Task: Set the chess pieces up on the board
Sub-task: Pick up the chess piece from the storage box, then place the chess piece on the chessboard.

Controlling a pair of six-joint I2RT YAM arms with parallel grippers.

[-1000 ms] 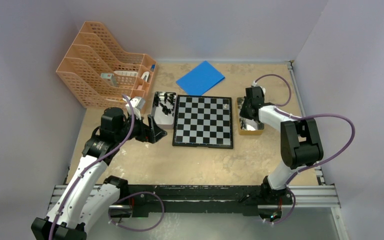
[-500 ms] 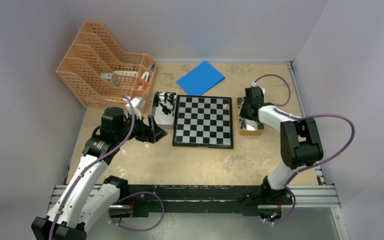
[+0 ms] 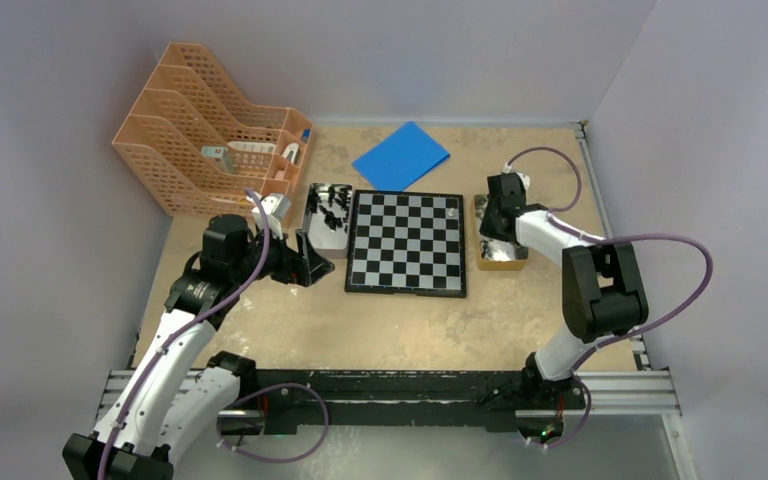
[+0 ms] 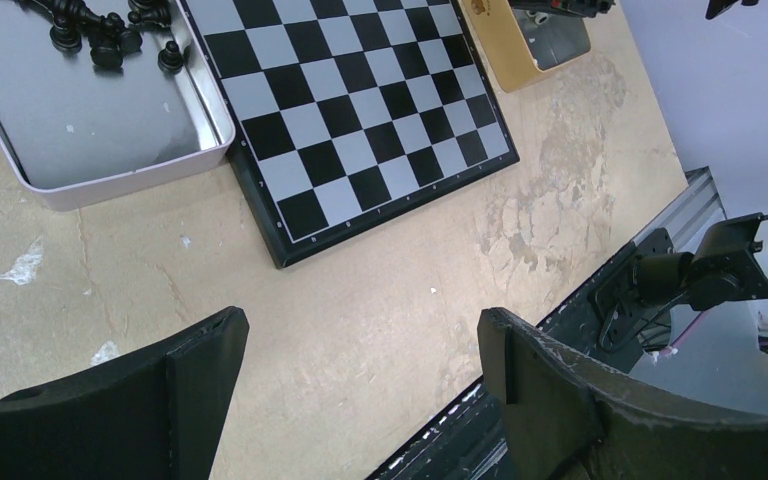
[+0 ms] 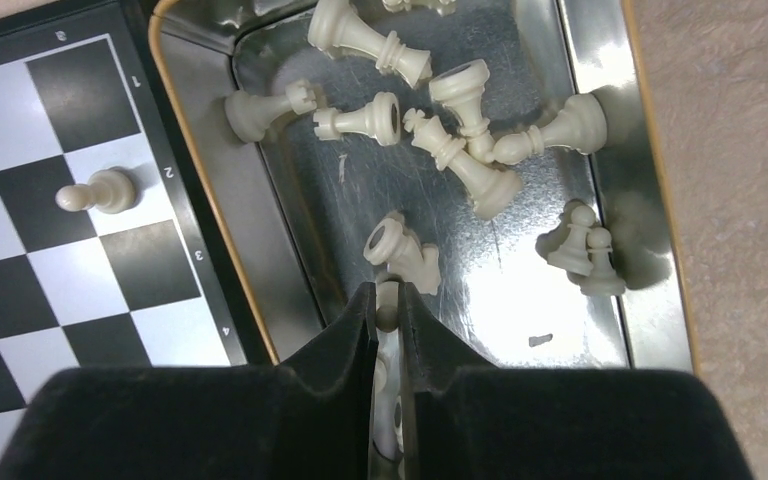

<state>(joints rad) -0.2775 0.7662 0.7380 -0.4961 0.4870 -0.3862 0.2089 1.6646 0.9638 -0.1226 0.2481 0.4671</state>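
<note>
The board (image 3: 406,243) lies mid-table with one white pawn (image 5: 100,192) standing near its right edge. Several white chess pieces (image 5: 440,130) lie tumbled in a gold-rimmed tin (image 5: 585,40) right of the board. My right gripper (image 5: 388,300) reaches down into that tin, shut on the round head of a small white piece (image 5: 388,312). Black pieces (image 4: 100,35) sit in a grey tin (image 4: 110,130) left of the board. Above bare table near the board's front-left corner, my left gripper (image 4: 360,330) hangs open and holds nothing.
An orange file rack (image 3: 210,150) stands at the back left. A blue sheet (image 3: 401,155) lies behind the board. A black rail (image 3: 390,390) runs along the near edge, and walls close in on three sides.
The right jaws have closed onto a white piece in the tin. The left arm has not moved.
</note>
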